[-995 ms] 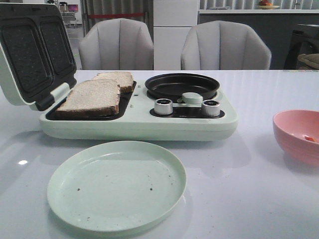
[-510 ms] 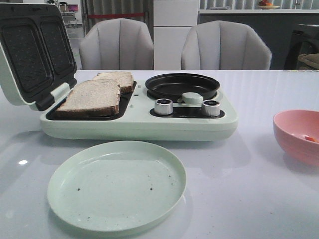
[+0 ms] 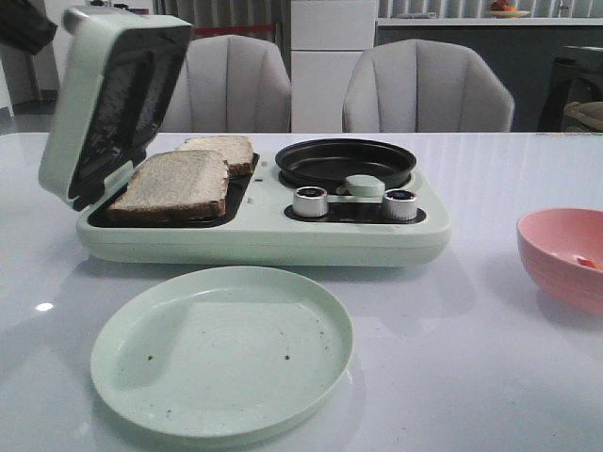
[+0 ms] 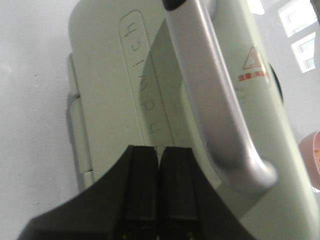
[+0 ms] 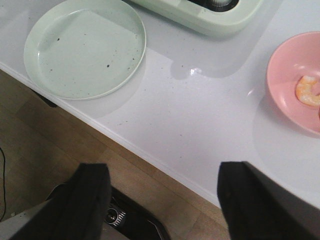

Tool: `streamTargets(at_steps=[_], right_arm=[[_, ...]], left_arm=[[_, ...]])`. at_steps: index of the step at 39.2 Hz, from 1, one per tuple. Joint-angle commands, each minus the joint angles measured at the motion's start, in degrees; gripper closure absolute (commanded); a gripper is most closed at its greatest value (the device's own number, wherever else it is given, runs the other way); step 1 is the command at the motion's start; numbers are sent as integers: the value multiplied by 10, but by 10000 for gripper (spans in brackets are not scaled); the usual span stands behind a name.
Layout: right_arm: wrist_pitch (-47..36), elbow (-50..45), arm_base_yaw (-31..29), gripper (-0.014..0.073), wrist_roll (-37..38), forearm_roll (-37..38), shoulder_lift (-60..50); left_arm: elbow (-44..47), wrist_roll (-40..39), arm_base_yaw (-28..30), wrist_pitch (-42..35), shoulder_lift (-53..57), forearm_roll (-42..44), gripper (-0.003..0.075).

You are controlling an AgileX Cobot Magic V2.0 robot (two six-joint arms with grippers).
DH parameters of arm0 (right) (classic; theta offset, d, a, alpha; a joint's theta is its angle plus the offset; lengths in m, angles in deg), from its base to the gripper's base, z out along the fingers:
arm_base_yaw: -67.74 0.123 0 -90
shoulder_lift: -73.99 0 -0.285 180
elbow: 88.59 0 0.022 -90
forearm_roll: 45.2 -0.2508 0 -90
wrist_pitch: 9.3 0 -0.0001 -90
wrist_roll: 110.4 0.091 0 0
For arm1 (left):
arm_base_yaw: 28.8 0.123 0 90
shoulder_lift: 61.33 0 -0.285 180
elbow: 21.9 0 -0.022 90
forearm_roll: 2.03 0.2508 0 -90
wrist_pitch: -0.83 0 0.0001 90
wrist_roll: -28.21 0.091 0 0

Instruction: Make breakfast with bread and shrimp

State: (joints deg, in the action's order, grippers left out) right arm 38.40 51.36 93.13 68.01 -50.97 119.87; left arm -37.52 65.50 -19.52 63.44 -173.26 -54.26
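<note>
Beige, brown-crusted bread [image 3: 174,184] lies flat; orange-pink shrimp [image 5: 307,90] curls.

- The left gripper [image 4: 158,190] has two matte black fingers [image 4: 141,185], blocky and flat-faced, with squared tips and only a thin dark seam between them.
- Below those fingers the black housing widens into a broad sloping base; small yellowish marks sit at its lower edge, too small to read.
- The right gripper [image 5: 162,200] shows two black fingers [image 5: 85,200] with rounded, slightly blurred outlines and a plain dull surface.
- In the front view a dark, black-clad piece of the left arm [image 3: 24,26] shows at the upper left corner; details are not discernible.
</note>
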Motion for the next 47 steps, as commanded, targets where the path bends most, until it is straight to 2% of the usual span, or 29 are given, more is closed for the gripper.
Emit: streamTargets(at_steps=[1,10,16,28,35,41,47], right_arm=[[-38,16,-2,36,-1,1,-1],[-38,16,-2,36,-1,1,-1],[-38,16,-2,36,-1,1,-1],[-38,16,-2,36,-1,1,-1],[-38,16,-2,36,-1,1,-1],[-38,16,-2,36,-1,1,-2],[-40,16,-2,36,-1,1,-2]], left_arm=[[-7,8,-21,-3,59,-37,620],[78,34,-77,-50,151,-28,620],[149,66,-136,-63,222,-24,620],[268,65,-263,-95,375,60,619],[335,-33,-303,-149,474,169,618],[388,-140,-302,-189,554,291,618],[438,-202,-302,-217,623,351,619]])
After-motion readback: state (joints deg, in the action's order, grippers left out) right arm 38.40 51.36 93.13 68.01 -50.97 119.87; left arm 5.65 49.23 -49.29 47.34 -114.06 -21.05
